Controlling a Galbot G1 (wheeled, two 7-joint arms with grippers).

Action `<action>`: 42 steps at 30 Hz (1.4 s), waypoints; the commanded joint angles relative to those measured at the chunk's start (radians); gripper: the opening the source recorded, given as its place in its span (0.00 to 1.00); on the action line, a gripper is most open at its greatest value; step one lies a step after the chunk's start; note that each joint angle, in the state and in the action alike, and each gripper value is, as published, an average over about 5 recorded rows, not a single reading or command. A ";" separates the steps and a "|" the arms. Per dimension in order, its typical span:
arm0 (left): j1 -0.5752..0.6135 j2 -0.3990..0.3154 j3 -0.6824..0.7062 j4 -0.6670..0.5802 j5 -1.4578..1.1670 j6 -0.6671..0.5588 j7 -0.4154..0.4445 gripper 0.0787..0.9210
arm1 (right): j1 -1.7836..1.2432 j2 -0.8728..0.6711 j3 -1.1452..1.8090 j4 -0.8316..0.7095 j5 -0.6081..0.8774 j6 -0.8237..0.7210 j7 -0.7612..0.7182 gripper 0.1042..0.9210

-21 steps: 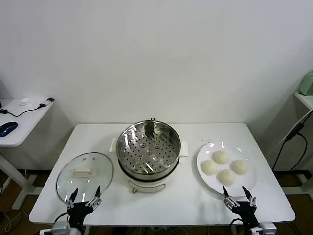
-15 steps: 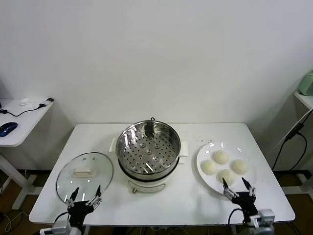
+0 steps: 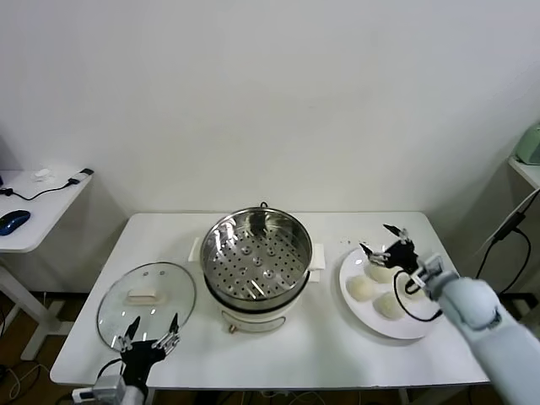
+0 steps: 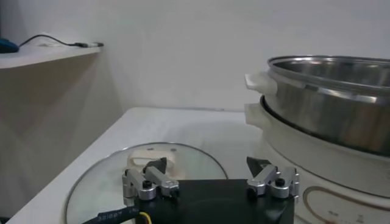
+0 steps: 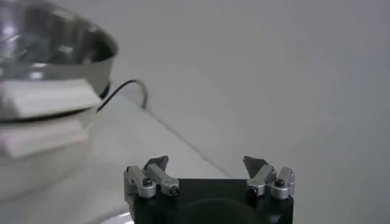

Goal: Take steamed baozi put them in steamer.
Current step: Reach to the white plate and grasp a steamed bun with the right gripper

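Note:
The steamer (image 3: 257, 257), a shiny steel pot with a perforated tray on a white base, stands mid-table with nothing in it. It also shows in the left wrist view (image 4: 329, 103) and the right wrist view (image 5: 49, 49). Several cream-white baozi (image 3: 361, 288) lie on a white plate (image 3: 396, 334) to its right. My right gripper (image 3: 381, 240) is open and empty, above the plate's far side, over the rear bun; it shows open in its own view (image 5: 207, 163). My left gripper (image 3: 150, 331) is open and empty at the table's front edge (image 4: 207, 165).
A round glass lid (image 3: 145, 302) with a white handle lies left of the steamer, just beyond my left gripper (image 4: 122, 176). A side table with a blue mouse (image 3: 13, 221) stands far left. A green object (image 3: 530, 143) sits on a shelf far right.
My right arm has risen from the table's front edge and reached forward over the plate, and now covers part of the rear buns. The left gripper has barely shifted.

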 commanded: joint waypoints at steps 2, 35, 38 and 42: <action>-0.008 -0.006 0.000 0.014 0.005 -0.003 0.007 0.88 | 0.880 -0.172 -0.895 -0.358 -0.105 0.212 -0.646 0.88; 0.026 -0.031 0.017 0.031 0.028 -0.028 0.014 0.88 | 0.703 0.290 -0.950 -0.713 -0.133 0.031 -0.483 0.88; 0.026 -0.031 0.018 0.034 0.036 -0.031 0.014 0.88 | 0.690 0.298 -0.934 -0.732 -0.151 0.030 -0.473 0.88; 0.027 -0.031 0.021 0.035 0.040 -0.034 0.014 0.88 | 0.687 0.302 -0.925 -0.737 -0.155 0.029 -0.467 0.86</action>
